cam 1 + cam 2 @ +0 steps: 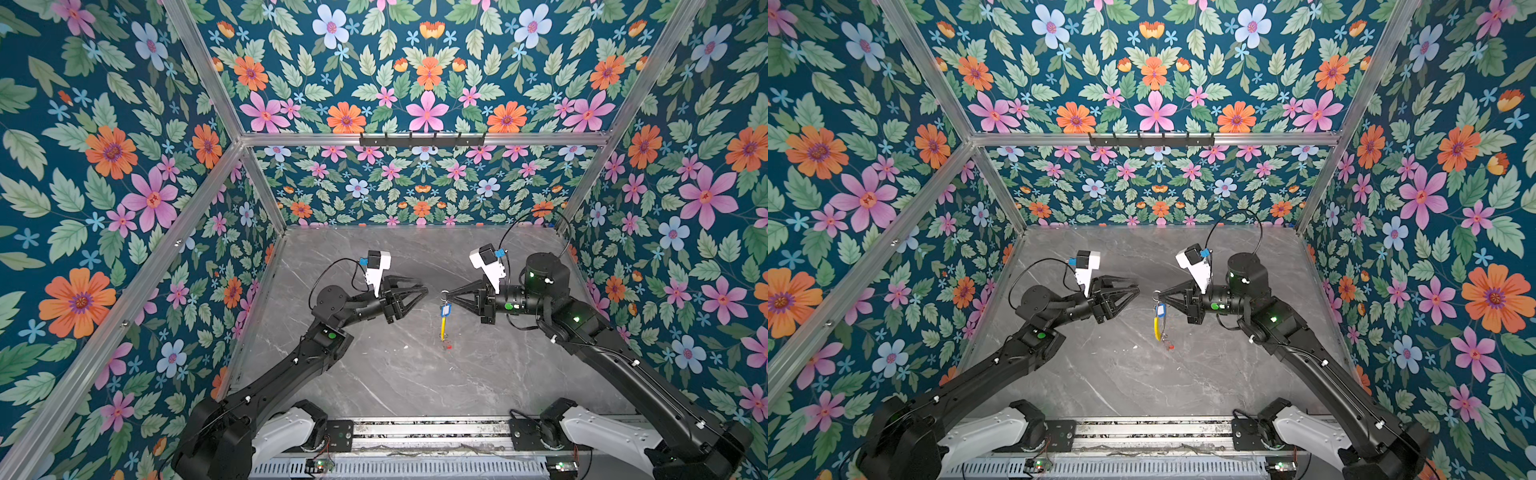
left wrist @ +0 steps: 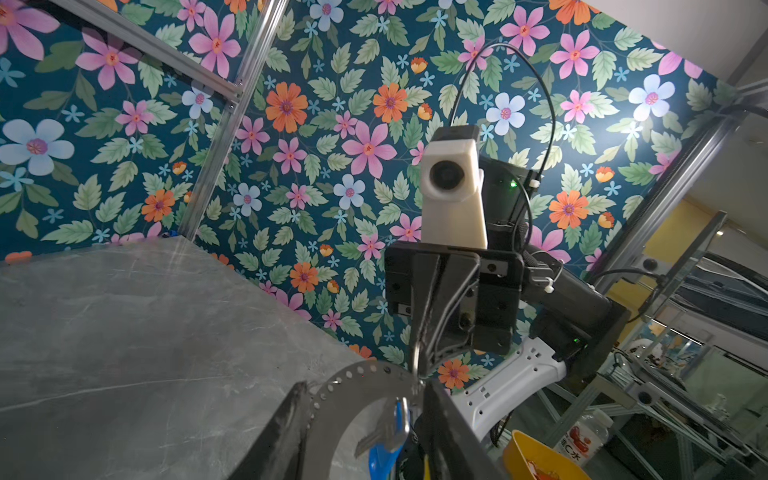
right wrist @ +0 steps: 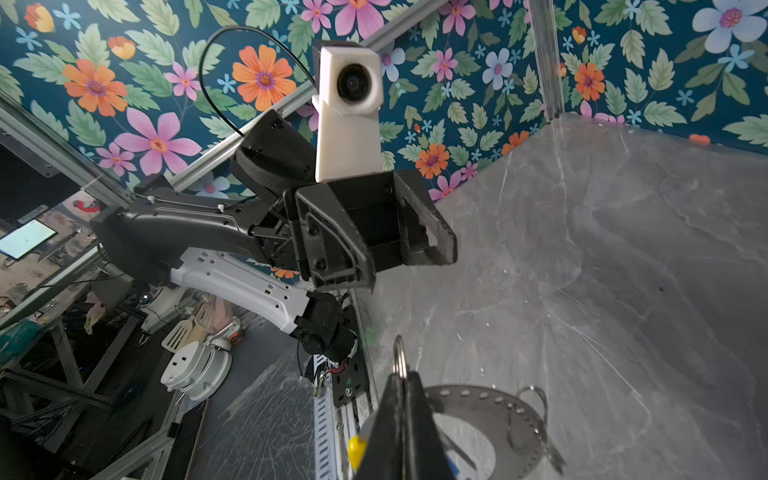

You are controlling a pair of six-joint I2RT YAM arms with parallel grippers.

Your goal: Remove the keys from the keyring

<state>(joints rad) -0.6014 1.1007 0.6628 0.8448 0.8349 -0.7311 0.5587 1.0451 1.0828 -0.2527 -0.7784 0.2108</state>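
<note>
Arm bases sit nearest, on the rail (image 1: 432, 430) along the near edge of the grey marble bench (image 1: 415, 382). Left arm (image 1: 286, 374) and right arm (image 1: 631, 365) reach in from the near corners. Their tips face each other over mid-bench without touching.

Left pincer (image 1: 424, 290): jaws partly spread, nothing between them, pointing toward the right edge.

Right pincer (image 1: 449, 296): closed on the top of the keyring (image 1: 444, 294), pointing toward the left edge. A bit of silver loop shows past its tips.

Keyring hangs from that grip, about midway between the left and right edges. Its long axis is vertical, and in both top views it reads as a thin line running toward the near edge, almost edge-on. Yellow sleeve (image 1: 443, 328) covers the lower arc.

Blue-tag key (image 1: 446, 309) hangs just under the grip. Red-tag key (image 1: 448, 345) is at the bottom end; cannot tell whether it touches the bench.
</note>
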